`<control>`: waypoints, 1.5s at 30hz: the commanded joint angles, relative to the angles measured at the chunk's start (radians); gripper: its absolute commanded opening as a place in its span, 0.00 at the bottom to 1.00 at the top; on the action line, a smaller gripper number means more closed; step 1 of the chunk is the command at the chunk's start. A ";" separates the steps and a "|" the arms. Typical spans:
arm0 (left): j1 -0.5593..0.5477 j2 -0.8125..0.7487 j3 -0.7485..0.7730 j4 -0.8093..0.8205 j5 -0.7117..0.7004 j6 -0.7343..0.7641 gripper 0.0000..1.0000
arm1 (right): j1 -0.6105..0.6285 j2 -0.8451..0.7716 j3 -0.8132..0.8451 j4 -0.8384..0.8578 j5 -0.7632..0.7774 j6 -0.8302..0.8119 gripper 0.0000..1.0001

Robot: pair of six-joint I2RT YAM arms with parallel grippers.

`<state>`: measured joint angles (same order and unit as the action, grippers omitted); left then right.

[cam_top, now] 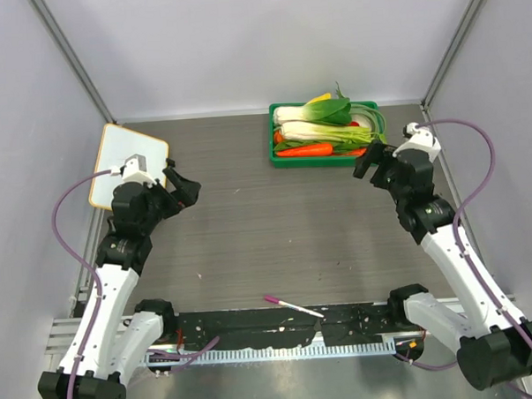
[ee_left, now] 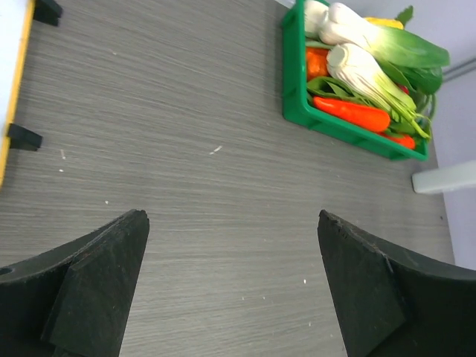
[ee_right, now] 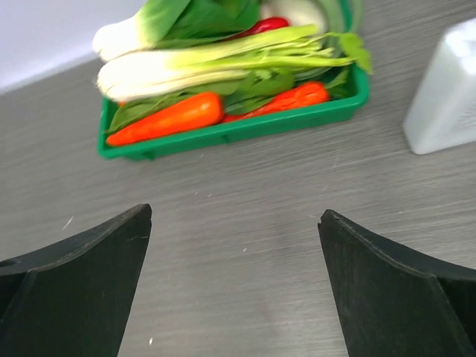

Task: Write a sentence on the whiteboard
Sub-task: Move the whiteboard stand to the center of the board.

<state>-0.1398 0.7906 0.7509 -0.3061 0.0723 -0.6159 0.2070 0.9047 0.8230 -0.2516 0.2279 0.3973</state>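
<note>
Top view: the small white whiteboard with orange rim [cam_top: 114,149] lies just left of my left gripper [cam_top: 182,183], blank. The thin white marker with pink cap [cam_top: 293,306] lies to the right of that gripper and nearer the picture's bottom edge, axis nearly left-right, about as far from the right gripper [cam_top: 370,164]. Left wrist: jaws wide apart, empty. Right wrist: the same. I can read no writing.

Small flat white orange-rimmed whiteboard [cam_top: 118,144] — near edge hidden behind black-and-white left arm [cam_top: 134,210]; left wrist view crops it to a sliver.
</note>
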 commanded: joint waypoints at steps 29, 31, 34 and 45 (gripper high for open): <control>0.000 0.354 0.324 -0.358 -0.276 -0.047 1.00 | 0.658 0.491 0.160 -0.072 -0.081 -0.117 0.96; 0.000 0.400 0.344 -0.384 -0.322 -0.096 1.00 | 0.657 0.505 0.177 -0.078 -0.059 -0.140 0.97; -0.001 0.464 0.364 -0.384 -0.318 -0.104 1.00 | 0.658 0.526 0.192 -0.090 -0.001 -0.156 0.98; 0.000 0.722 0.450 -0.370 -0.391 -0.185 1.00 | 0.507 0.485 0.142 -0.091 -0.083 -0.155 0.99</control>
<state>-0.1402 1.4700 1.1507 -0.6792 -0.2520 -0.7307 0.7929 1.4319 0.9825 -0.3695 0.1932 0.2420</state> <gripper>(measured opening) 0.995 0.989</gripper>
